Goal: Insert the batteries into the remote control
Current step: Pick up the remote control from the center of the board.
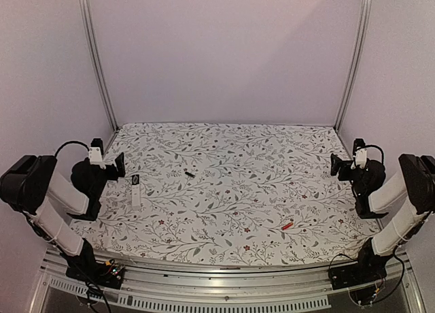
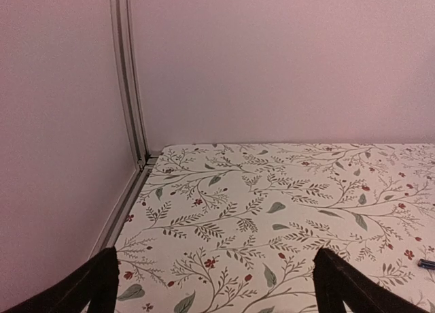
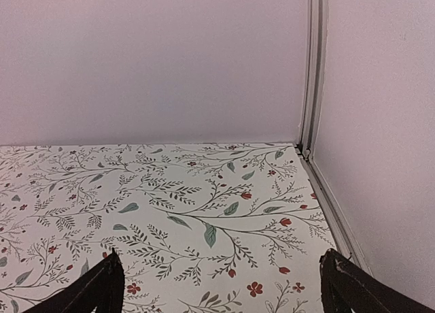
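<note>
Remote control (image 1: 136,190) flat, long axis near-far, dark end far; L hand (image 2: 216,275), R hand (image 3: 221,272) spread wide.

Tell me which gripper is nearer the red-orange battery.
Right. The right gripper hangs farther back and to the right of the red-orange battery. The left gripper is far off on the opposite side, by the remote control.

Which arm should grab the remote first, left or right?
Left. The remote control lies just beside the open, empty left claw. The right claw sits far off on the other side, nearer the red-orange battery.
</note>
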